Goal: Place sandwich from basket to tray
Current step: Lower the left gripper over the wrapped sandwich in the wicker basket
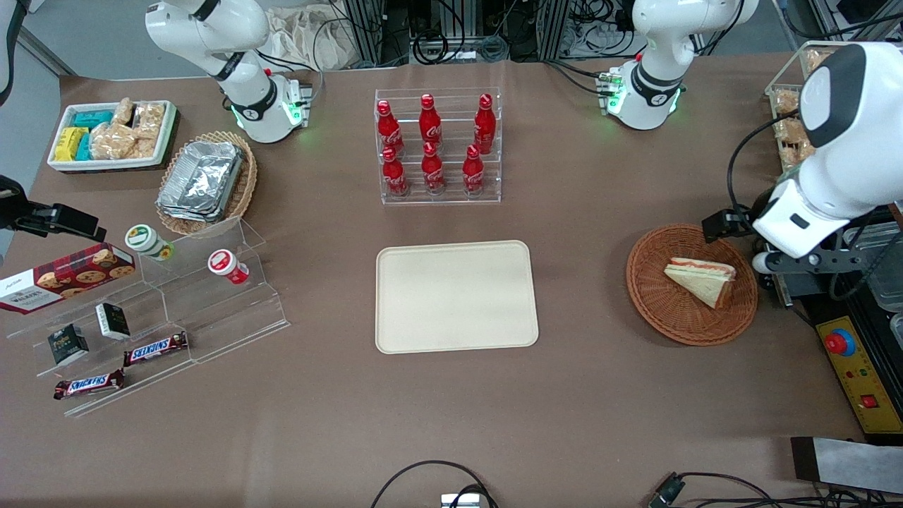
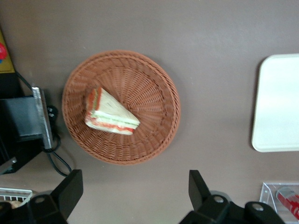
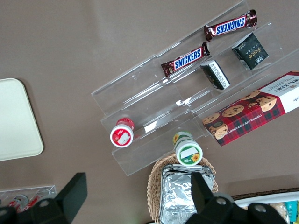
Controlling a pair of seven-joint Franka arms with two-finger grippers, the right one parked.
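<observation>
The sandwich (image 1: 702, 279) (image 2: 110, 114), a white-bread wedge with red-orange and pale layers, lies in the round reddish-brown wicker basket (image 1: 656, 296) (image 2: 154, 93), toward the working arm's end of the table. The cream tray (image 1: 455, 296) (image 2: 280, 102) sits bare at mid-table beside the basket. My gripper (image 2: 135, 196) hangs high above the table by the basket's rim that is farther from the front camera. It is open wide with nothing between its black fingers (image 2: 70, 189). The fingers show beside the arm's white wrist (image 1: 797, 226) in the front view.
A clear rack of red bottles (image 1: 437, 144) stands farther from the front camera than the tray. A yellow control box with a red button (image 1: 850, 360) and metal bins (image 1: 875, 240) flank the basket. An acrylic snack stand (image 1: 162, 310), foil-container basket (image 1: 204, 180) and white bin (image 1: 113, 134) lie toward the parked arm's end.
</observation>
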